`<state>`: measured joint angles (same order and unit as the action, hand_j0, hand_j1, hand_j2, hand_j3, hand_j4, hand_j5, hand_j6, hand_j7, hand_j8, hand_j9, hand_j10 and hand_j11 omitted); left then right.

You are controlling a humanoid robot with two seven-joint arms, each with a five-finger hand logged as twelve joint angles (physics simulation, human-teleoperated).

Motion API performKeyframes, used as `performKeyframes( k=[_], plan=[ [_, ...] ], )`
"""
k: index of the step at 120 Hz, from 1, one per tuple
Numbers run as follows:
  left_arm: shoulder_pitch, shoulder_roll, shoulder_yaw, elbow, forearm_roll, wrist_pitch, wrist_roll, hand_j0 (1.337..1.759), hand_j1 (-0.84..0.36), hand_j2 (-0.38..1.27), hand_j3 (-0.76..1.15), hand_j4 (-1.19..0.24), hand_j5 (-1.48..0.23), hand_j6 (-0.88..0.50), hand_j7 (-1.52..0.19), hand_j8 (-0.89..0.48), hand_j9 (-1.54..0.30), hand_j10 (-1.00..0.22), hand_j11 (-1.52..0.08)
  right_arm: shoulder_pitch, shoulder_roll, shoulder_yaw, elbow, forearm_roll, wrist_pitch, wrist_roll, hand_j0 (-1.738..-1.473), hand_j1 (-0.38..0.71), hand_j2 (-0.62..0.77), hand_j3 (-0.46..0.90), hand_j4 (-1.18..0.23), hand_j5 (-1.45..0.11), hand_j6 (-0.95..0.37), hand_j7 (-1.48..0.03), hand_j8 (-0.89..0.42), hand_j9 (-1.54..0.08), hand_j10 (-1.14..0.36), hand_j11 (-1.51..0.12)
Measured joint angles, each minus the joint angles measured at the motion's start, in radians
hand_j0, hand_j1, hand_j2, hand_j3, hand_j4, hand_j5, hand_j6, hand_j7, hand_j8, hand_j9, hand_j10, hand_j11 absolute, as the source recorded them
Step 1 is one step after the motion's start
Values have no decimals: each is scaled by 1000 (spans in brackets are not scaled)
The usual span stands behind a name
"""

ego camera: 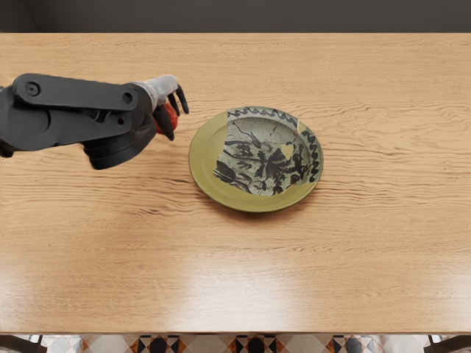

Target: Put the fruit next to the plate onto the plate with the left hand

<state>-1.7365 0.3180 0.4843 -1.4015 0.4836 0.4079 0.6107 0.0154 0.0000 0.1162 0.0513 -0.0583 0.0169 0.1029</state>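
The count is short: one table (294, 257), one patterned plate (202, 158) and one red fruit (168, 117). One robot arm (66, 110) is in view, ending in one left hand (160, 99).

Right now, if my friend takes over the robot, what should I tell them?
Left hand: fingers curled around the red fruit, just left of the plate. I cannot tell if it is lifted off the table.
Right hand: not in view.
Plate: no fruit on it.
Done: the grasp, it seems.
Left: carry the fruit over the plate and set it down.
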Motion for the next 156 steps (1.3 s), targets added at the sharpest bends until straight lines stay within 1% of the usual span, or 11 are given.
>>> performKeyframes(
  k=[8, 15, 22, 23, 41, 74, 103, 119, 134, 149, 156],
  plan=[
    [-31, -60, 7, 2, -35, 1, 1, 1656, -287, 201, 7, -587, -813, -528, -810, -443, -805, -535, -790, 0, 0, 0, 0, 0, 0, 0, -1658, -303, -8, 0, -39, -50, -39, -50, -39, -50, -39, -50],
    [-59, -119, 10, 8, -66, 2, 0, 1657, -311, 332, 5, -586, -821, -529, -816, -421, -807, -519, -794, 0, 0, 0, 1, 0, 0, 0, -1658, -303, -8, 0, -39, -50, -39, -50, -39, -50, -39, -50],
    [-85, -180, 12, 20, -97, 3, 0, 1657, -284, 285, 4, -590, -831, -539, -826, -426, -816, -513, -800, 0, 0, 0, 1, 0, 0, 0, -1658, -303, -8, 0, -39, -50, -39, -50, -39, -50, -39, -50],
    [-88, -189, 13, 22, -101, 3, 0, 1658, -295, 338, 4, -593, -830, -544, -825, -428, -816, -519, -801, 0, 0, 0, 1, 0, 0, 0, -1658, -303, -7, 0, -39, -50, -39, -50, -39, -50, -39, -50],
    [-92, -309, 18, 91, -154, 2, -1, 1658, -303, 385, 2, -614, -844, -585, -841, -480, -839, -546, -826, 0, 0, -1, 1, 0, 0, 0, -1658, -303, -8, 0, -39, -50, -39, -50, -39, -50, -39, -50],
    [-87, -318, 13, 153, -190, 10, 0, 1658, -98, 148, 0, -392, -521, -385, -520, -357, -520, -374, -516, 0, 0, -1, 1, 0, 0, 1, -1658, -303, -7, 0, -39, -50, -39, -50, -39, -50, -39, -50],
    [-79, -309, 10, 158, -190, 10, 0, 1658, 0, 82, 0, -298, -391, -296, -390, -288, -390, -293, -389, 0, 0, -1, 1, 0, 0, 1, -1658, -303, -7, 0, -39, -50, -39, -50, -39, -50, -39, -50],
    [-57, -205, -13, 154, -188, -15, 0, 1658, 22, 67, 0, -277, -361, -276, -361, -272, -361, -274, -360, 0, 0, -1, 1, 0, 0, 1, -1658, -303, -7, 0, -39, -50, -39, -50, -39, -50, -39, -50],
    [93, 20, -172, 135, -167, -147, 0, 1658, 28, 61, 0, -271, -352, -271, -352, -268, -352, -269, -351, 1, 0, -1, 1, 0, 0, 0, -1658, -303, -7, 0, -39, -50, -39, -50, -39, -50, -39, -50],
    [289, 214, -420, 120, -133, -347, 0, 1658, 24, 59, 0, -274, -355, -274, -355, -272, -355, -273, -354, 1, 0, -1, 2, 0, 0, 0, -1658, -303, -7, 0, -39, -50, -39, -50, -39, -50, -39, -50],
    [343, 284, -529, 115, -124, -438, 0, 1658, 20, 59, 0, -276, -358, -276, -358, -275, -358, -275, -358, 1, 0, -1, 2, 1, 0, 0, -1658, -303, -7, 0, -39, -50, -39, -50, -39, -50, -39, -50]
  ],
)
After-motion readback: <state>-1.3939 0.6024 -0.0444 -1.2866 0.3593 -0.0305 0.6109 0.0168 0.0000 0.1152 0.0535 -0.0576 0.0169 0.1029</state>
